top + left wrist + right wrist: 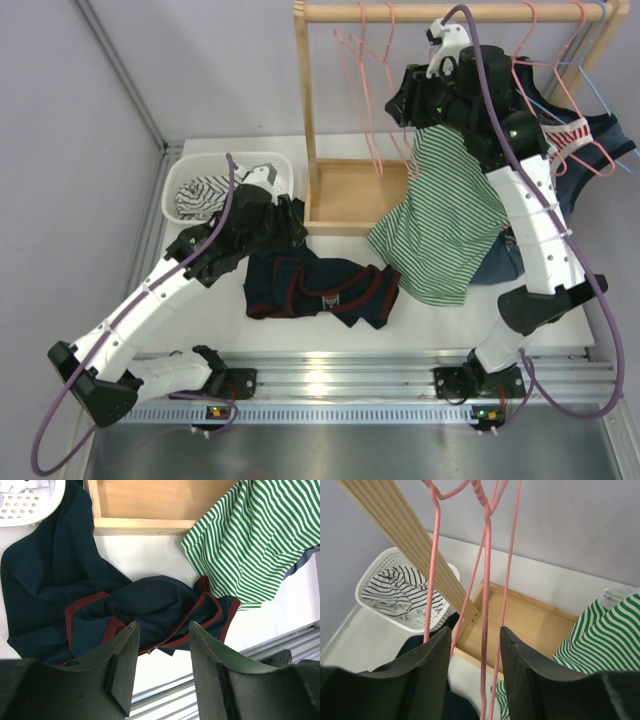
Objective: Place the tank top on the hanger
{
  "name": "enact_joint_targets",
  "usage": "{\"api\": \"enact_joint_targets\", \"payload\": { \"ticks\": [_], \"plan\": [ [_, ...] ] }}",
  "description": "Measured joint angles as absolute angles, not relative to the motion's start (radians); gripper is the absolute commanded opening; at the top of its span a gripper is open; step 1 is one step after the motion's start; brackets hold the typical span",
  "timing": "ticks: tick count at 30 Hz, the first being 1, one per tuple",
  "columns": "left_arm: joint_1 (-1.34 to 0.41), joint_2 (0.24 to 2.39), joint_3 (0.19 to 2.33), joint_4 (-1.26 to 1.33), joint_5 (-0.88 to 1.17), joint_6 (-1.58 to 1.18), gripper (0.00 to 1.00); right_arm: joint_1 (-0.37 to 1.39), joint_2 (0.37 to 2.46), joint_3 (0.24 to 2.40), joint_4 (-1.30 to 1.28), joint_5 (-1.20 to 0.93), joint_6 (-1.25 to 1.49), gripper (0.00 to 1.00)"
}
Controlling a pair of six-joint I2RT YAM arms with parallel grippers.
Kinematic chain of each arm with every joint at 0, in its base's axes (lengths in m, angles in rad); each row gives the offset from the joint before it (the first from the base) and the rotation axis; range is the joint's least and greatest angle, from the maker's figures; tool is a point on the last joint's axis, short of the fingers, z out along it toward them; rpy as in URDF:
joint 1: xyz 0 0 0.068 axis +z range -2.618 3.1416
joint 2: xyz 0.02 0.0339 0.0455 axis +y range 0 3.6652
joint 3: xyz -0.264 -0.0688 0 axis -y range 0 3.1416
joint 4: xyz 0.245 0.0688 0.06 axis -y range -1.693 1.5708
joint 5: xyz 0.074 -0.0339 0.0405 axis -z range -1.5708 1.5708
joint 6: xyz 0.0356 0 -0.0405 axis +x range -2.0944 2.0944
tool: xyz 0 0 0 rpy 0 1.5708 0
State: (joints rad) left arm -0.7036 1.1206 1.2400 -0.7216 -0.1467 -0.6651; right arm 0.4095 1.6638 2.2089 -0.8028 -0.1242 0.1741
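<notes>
- The tank top [322, 288] lies crumpled on the table just in front of the wooden rack [306, 120], and its maroon trim is twisted.
- The left gripper [162, 647] is over the edge of the tank top that is nearest to the rack's base. Its jaws stand apart and nothing is between them.
- The hanger [486, 565] hangs from the top rail of the rack among other pink ones, well apart from the tank top.
- The right gripper [476, 632] is up at that rail. Its jaws are apart, with the hanger's wire between them but not pinched.
- I judge that the step in hand is taking the hanger. To do it well, the jaws should close on one wire only, because a neighbour wire runs just beside it. Then the hook should be lifted over the rail before pulling away.
- The green striped top [440, 215] hangs on the rack beside the right arm and could be dragged along.
- The white basket [195, 162] stands on the other side of the rack's post.
</notes>
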Motion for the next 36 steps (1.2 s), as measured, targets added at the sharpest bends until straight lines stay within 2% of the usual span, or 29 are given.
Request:
{"api": "enact_joint_targets", "payload": {
  "ticks": [36],
  "plan": [
    [-0.704, 1.088, 1.242, -0.772, -0.151, -0.664, 0.49, 0.425, 1.792, 2.299, -0.818, -0.073, 0.061, 0.37]
  ]
}}
